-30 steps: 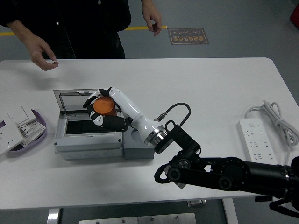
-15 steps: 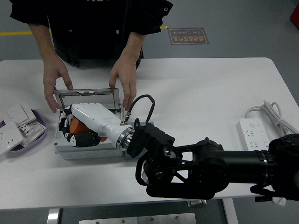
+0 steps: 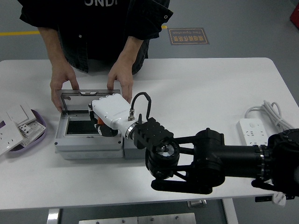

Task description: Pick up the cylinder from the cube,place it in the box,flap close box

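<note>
White-shelled right hand (image 3: 106, 117): you see it back-up over the grey box (image 3: 88, 144), left of centre; its fingers are partly hidden under the palm, still holding the cylinder.
Cylinder: partly visible, a patch of orange under the right palm; it does not yet lie in the box.
Lid (image 3: 89, 99): upright at the box's far edge, a person's hands (image 3: 120, 80) on its corners.
Progress: judged near placing; closing the flap remains.
Writing: floor sign (image 3: 188, 36) at top centre, too small to read.
</note>
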`<action>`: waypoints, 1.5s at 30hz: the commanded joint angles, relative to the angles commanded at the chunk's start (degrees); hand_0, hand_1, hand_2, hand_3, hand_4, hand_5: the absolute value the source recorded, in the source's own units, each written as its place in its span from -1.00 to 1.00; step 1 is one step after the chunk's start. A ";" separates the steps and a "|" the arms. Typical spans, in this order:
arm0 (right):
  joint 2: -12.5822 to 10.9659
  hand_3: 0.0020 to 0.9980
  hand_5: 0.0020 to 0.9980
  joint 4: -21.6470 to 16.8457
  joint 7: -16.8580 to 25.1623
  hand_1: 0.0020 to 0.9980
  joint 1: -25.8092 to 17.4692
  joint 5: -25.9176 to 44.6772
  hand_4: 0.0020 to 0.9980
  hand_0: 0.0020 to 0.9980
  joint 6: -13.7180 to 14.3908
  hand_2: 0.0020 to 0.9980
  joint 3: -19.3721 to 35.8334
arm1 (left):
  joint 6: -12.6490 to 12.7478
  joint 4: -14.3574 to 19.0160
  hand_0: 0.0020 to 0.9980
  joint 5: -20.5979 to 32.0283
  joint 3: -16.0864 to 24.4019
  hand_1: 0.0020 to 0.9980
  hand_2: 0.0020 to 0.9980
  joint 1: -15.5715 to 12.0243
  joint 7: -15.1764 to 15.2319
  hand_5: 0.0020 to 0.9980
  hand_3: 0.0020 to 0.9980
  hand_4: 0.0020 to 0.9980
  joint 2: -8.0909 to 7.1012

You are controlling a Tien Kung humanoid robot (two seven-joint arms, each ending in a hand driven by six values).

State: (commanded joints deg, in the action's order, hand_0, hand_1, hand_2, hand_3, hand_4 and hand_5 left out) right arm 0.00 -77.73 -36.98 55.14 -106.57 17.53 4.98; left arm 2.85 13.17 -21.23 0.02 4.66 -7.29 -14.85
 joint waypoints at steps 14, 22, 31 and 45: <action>0.00 -0.37 -1.00 1.29 0.00 -0.36 0.33 -0.57 -1.00 -0.84 4.73 -0.25 -2.59 | -0.07 0.05 0.21 -0.20 -0.02 0.25 0.24 0.18 -0.11 -0.52 0.27 0.42 -0.08; 0.00 -0.32 -1.00 1.42 2.17 -0.31 0.25 -0.12 -1.00 -0.74 3.84 -0.19 -3.29 | -0.05 0.06 0.21 -0.33 -0.02 0.25 0.24 0.31 -0.13 -0.52 0.27 0.42 -0.09; 0.00 -0.16 -1.00 2.06 5.49 -0.08 0.23 -2.34 -0.98 -0.36 -0.90 -0.07 -3.95 | 0.00 0.12 0.21 -0.60 -0.02 0.25 0.24 0.45 -0.08 -0.52 0.27 0.42 -0.13; 0.00 0.32 -0.65 2.89 5.98 0.36 0.12 -3.29 0.15 0.44 -0.41 0.38 -4.11 | 0.04 0.26 0.21 -0.96 -0.02 0.25 0.24 0.59 -0.07 -0.52 0.27 0.42 -0.11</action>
State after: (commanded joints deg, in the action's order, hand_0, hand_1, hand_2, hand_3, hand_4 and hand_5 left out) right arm 0.00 -74.84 -31.00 55.26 -109.86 17.12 0.87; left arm 2.89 13.43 -22.19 0.00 5.24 -7.36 -14.96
